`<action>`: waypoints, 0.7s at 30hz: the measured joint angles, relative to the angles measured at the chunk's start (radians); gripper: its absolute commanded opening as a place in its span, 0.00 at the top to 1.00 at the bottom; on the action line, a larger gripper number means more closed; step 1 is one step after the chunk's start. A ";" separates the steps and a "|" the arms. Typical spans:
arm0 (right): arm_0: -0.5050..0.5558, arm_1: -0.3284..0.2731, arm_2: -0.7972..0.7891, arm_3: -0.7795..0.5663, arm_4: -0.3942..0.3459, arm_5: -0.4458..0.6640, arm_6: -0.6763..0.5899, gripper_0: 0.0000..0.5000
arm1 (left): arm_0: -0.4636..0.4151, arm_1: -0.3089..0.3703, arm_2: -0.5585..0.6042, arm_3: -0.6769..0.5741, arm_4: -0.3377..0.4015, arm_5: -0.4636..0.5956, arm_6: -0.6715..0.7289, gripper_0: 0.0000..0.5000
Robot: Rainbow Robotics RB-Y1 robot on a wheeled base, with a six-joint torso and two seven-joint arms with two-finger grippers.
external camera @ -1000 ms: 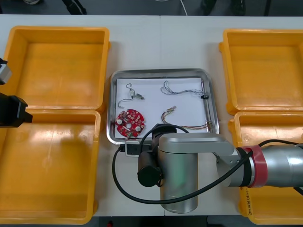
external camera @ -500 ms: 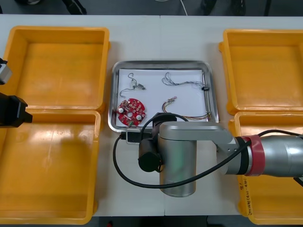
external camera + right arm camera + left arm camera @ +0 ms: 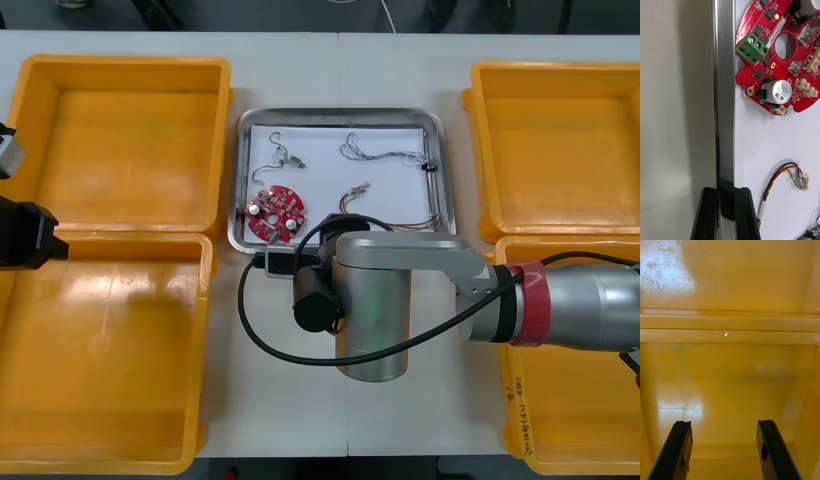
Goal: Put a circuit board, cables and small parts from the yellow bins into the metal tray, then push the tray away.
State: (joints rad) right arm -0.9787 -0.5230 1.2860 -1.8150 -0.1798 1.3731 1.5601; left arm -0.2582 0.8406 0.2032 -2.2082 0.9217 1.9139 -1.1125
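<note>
tray (image 3: 340, 113): middle of the table (image 3: 340, 60), between the left and right bins (image 3: 120, 62).
right gripper (image 3: 727, 212): you've got its jaws pinched narrow on the tray's near rim, a finger either side.
board (image 3: 272, 214): in the tray, near-left corner, just beside your clamped rim.
cables (image 3: 352, 150): strewn over the tray's right half.
left gripper (image 3: 724, 450): parked at the left edge, jaws wide, over a bin.
</note>
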 measured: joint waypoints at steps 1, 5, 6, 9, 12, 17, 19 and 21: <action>-0.003 0.000 0.000 0.009 0.000 -0.007 -0.001 1.00 | 0.000 0.000 0.000 0.000 0.000 0.000 0.000 0.00; -0.017 0.000 0.000 0.039 0.000 -0.027 -0.001 1.00 | 0.000 0.000 0.000 0.000 0.000 0.000 0.000 0.00; -0.020 0.000 0.000 0.047 0.000 -0.031 -0.001 1.00 | 0.000 0.000 0.000 0.000 0.000 0.000 0.000 0.00; -0.027 -0.001 -0.004 0.066 0.000 -0.043 -0.001 1.00 | 0.000 0.000 0.000 0.000 0.000 0.000 0.000 0.00; -0.034 -0.001 -0.011 0.085 -0.001 -0.054 -0.001 1.00 | 0.000 0.000 0.000 0.000 0.000 0.000 0.000 0.00; -0.069 -0.005 -0.019 0.122 -0.063 -0.075 -0.001 1.00 | 0.000 0.000 0.000 0.000 0.000 0.000 0.000 0.00; -0.083 -0.007 -0.019 0.137 -0.074 -0.084 -0.001 1.00 | 0.000 0.000 0.000 0.000 0.000 0.000 0.000 0.00; -0.092 -0.008 -0.019 0.155 -0.075 -0.096 -0.001 1.00 | 0.000 0.000 0.000 0.000 0.000 0.000 0.000 0.00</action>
State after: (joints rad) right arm -1.0704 -0.5315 1.2669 -1.6598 -0.2547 1.2775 1.5588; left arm -0.2582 0.8406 0.2032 -2.2082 0.9217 1.9139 -1.1125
